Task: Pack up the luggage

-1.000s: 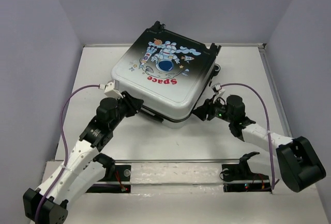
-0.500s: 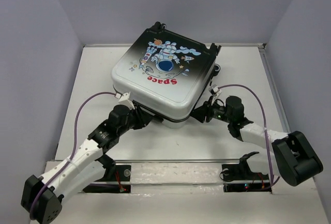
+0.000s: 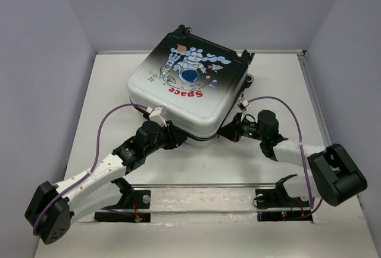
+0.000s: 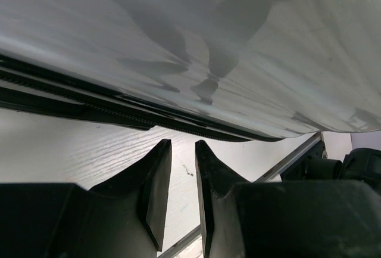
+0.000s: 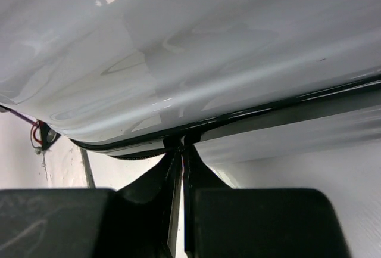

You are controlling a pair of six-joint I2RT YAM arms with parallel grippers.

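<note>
Nearest to us, at the near edge of the table (image 3: 107, 85), the two arms rise from their bases and lean inward. The left arm (image 3: 95, 174) slants up to the right and the right arm (image 3: 294, 151) up to the left. A purple cable (image 3: 101, 130) loops beside each of them.

Just beyond, the left gripper (image 3: 176, 138) sits low against the near side of the luggage (image 3: 190, 88), a little left of the corner that points at us. In its wrist view its fingers (image 4: 156, 177) stand slightly spread. Bare table shows through the narrow gap between them, and the tips lie just under the black zipper line (image 4: 119, 112). We cannot tell whether they touch it.

On the other side of that corner the right gripper (image 3: 228, 131) meets the same edge. Its fingers (image 5: 205, 174) are pressed together, with only a hairline slit left. Their tips are right up at the dark seam where the two shell halves meet. We cannot tell whether a zipper pull is caught between them.

The luggage lies flat in the middle of the table, toward the far side. It is turned diagonally, one half resting on the other. Its shell is silver at our end and shades to black at the far end. The astronaut print (image 3: 190, 61) faces up, and the red word "Space" reads upside down from our side.

Behind it stands the pale back wall (image 3: 196, 2).
</note>
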